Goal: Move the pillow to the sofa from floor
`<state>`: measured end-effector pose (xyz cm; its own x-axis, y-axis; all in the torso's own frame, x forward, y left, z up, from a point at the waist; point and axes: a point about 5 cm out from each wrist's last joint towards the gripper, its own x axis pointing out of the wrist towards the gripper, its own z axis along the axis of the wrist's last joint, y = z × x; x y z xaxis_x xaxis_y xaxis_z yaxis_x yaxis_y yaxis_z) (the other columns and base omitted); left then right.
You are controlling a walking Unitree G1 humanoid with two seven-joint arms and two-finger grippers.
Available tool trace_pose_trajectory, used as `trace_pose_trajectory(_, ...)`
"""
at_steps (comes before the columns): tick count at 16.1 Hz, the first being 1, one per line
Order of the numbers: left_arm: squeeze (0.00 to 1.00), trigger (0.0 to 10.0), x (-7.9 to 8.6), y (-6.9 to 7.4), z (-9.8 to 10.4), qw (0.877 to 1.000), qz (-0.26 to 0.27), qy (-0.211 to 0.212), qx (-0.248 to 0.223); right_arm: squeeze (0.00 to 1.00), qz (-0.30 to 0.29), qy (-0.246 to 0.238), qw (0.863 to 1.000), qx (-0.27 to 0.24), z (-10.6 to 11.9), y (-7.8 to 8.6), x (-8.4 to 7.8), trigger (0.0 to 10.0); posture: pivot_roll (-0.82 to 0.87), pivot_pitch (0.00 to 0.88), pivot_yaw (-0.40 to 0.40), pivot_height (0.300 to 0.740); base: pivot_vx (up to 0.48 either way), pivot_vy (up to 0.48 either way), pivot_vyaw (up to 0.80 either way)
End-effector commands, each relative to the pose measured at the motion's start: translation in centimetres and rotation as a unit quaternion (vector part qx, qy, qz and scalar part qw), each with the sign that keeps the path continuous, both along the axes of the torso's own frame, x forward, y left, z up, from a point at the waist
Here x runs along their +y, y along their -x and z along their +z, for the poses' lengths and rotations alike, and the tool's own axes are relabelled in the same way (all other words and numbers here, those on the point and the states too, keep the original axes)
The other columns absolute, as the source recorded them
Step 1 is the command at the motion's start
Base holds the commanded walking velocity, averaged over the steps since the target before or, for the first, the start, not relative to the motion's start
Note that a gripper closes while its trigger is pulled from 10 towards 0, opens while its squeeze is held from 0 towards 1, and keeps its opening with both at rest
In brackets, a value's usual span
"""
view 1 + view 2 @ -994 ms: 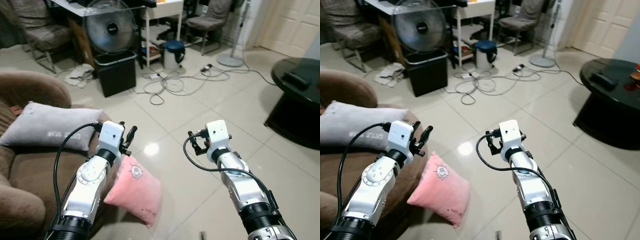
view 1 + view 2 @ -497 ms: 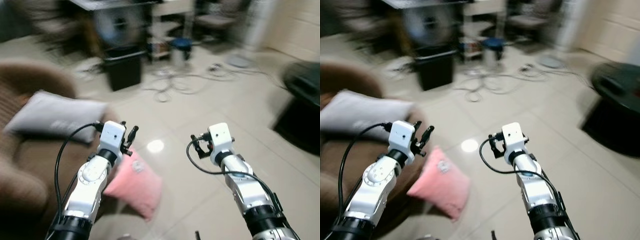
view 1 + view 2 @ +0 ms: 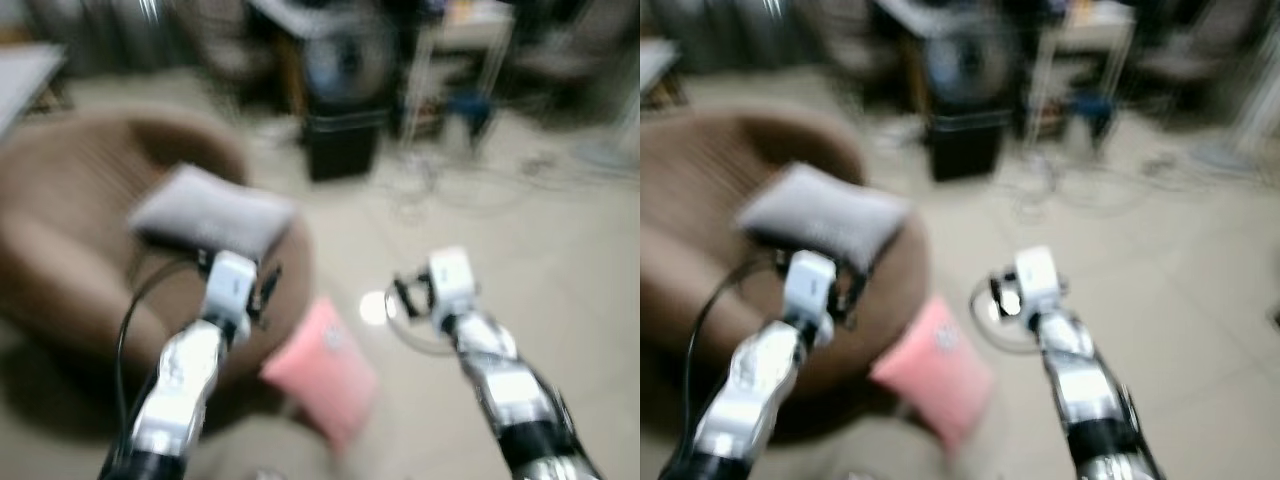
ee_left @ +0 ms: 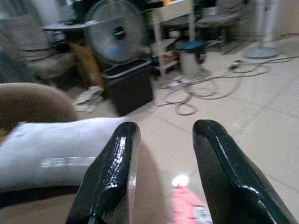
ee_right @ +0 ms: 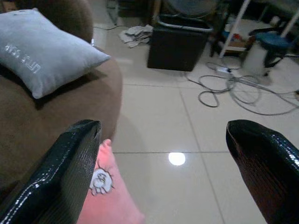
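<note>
The pink pillow (image 3: 322, 370) lies on the tiled floor (image 3: 520, 250), propped against the front of the brown sofa (image 3: 80, 230), between the robot's two raised arms and slightly to the left of centre. It has not been picked up. A grey pillow (image 3: 210, 210) already sits on the sofa seat, further away and to the left.

Left gripper (image 4: 163, 177): fingers parted, nothing between them, held above the sofa edge with the pink pillow just below and beyond. Right gripper (image 5: 163, 172): fingers spread wide, empty, hovering over the floor to the right of the pink pillow, whose printed corner shows beside the near finger (image 5: 60, 172).

The head views are heavily blurred, which suggests the robot is turning or walking; fine detail in them cannot be trusted.

Step in hand, as judged: squaring up to the pillow before reaching down.

- Come to rest before committing either arm, so the aim is taken from a steady view
- Lower a gripper onto the free upper corner or edge, where the fabric can be pinched, not the flat face
- Close firmly; soft filling may slip from a shallow pinch
- Lift clear of the sofa front, then set down on bare seat beside the grey pillow

Background fan (image 4: 114, 32), black bin (image 5: 180, 42) and floor cables (image 5: 243, 88) lie far off, clear of the reach
</note>
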<state>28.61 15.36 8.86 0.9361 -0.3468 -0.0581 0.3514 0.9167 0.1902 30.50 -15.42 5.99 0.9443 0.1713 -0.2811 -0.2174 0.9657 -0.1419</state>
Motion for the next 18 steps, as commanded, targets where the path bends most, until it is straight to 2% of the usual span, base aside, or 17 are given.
trace_pose_trajectory(1, 0.00, 10.0, 0.04, -0.22, 0.43, 1.000, -0.004, -0.004, -0.007, 0.00, 0.004, -0.006, 1.000, -0.008, 0.43, -0.24, 0.48, 10.0, 0.05, 0.000, 0.008, 0.740, 0.319, 0.000, 0.00)
trace_pose_trajectory(8, 0.00, 10.0, 0.13, -0.30, 0.44, 1.000, -0.004, -0.007, -0.007, 0.00, 0.001, -0.012, 1.000, -0.004, 0.31, -0.13, 0.57, 10.0, 0.05, 0.000, 0.013, 0.740, 0.314, 0.000, 0.00)
trace_pose_trajectory(10, 0.00, 10.0, 0.16, -0.39, 0.37, 1.000, 0.002, -0.016, -0.005, 0.00, 0.002, -0.013, 1.000, 0.000, 0.24, -0.13, 0.60, 10.0, 0.05, 0.000, 0.012, 0.740, 0.000, 0.000, 0.00)
trace_pose_trajectory(18, 0.00, 10.0, 0.67, -0.79, 0.38, 1.000, 0.024, -0.004, -0.004, 0.00, 0.000, -0.013, 1.000, -0.002, 0.46, -0.24, 0.37, 10.0, 0.04, 0.000, 0.009, 0.740, 0.000, 0.000, 0.00)
